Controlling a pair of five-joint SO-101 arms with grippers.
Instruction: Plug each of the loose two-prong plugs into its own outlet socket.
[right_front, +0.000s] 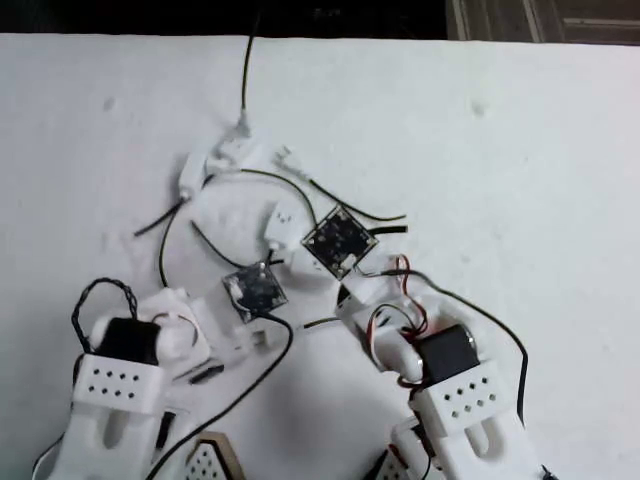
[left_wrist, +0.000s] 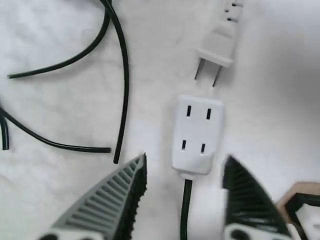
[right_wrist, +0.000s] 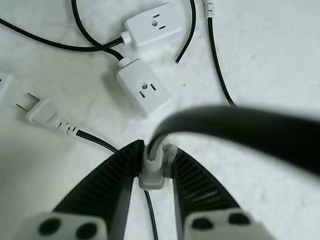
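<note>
A white outlet block with two pairs of slots lies flat just ahead of my open left gripper, between its fingers but untouched. A loose white two-prong plug lies beyond it, prongs pointing at the block with a small gap. My right gripper is shut on a second white plug, whose black cable arcs up in front of the camera. Ahead of it lie two single white sockets. From above, the block, loose plug and sockets cluster mid-table.
Loose black cables curl over the white table around the sockets. A wooden piece sits at the near edge between the two arms. Room is free to the far right and far left.
</note>
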